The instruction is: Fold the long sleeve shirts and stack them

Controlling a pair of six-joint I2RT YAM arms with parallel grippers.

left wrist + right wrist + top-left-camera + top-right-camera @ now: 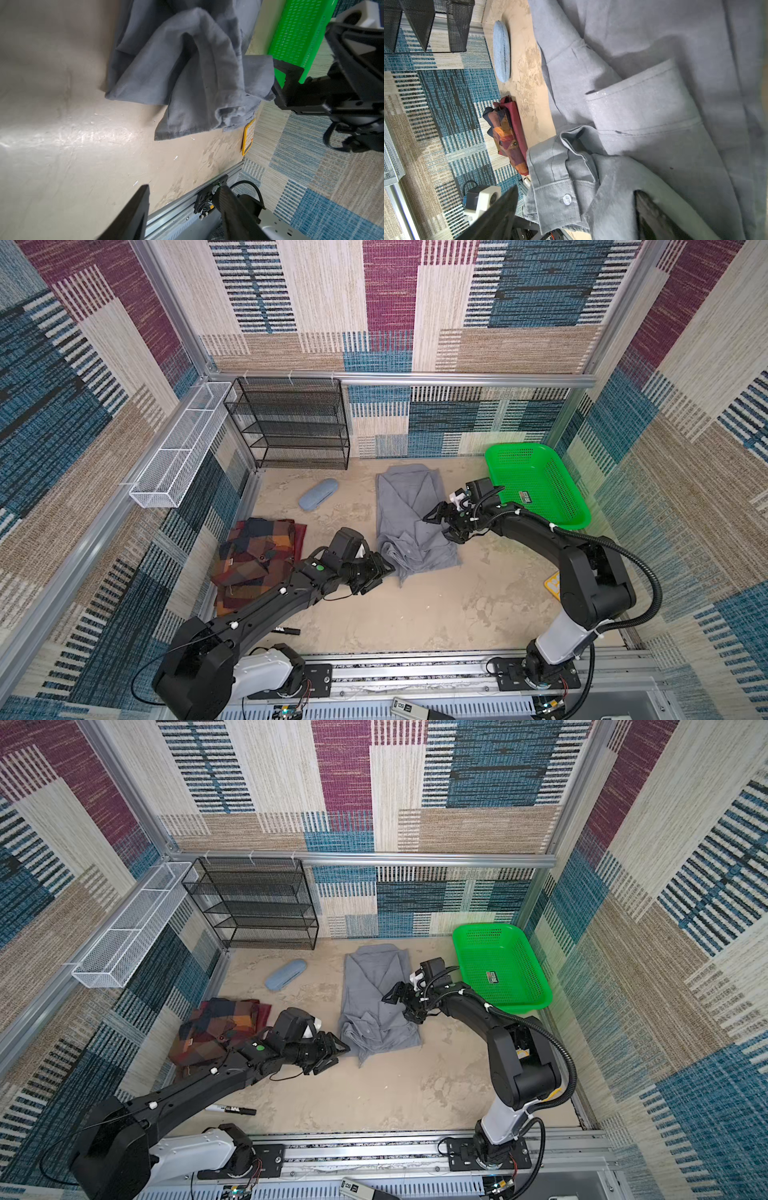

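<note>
Cloth from the plain grey collared cloth shirt [409, 510] lies unpinched between the wide-spread jaws of the right gripper [434, 526], whose bent arm hangs over the shirt's side edge in the middle of the tan table [415, 614], likely to tidy the fold, while the partly open, empty left gripper [386, 577] stretches low toward its near corner, beside the folded patchwork plaid shirt [253, 556].

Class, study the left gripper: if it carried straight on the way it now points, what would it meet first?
Most likely the grey shirt, at its near corner just ahead of the left gripper; depth is unclear, so it might pass above the cloth.
</note>
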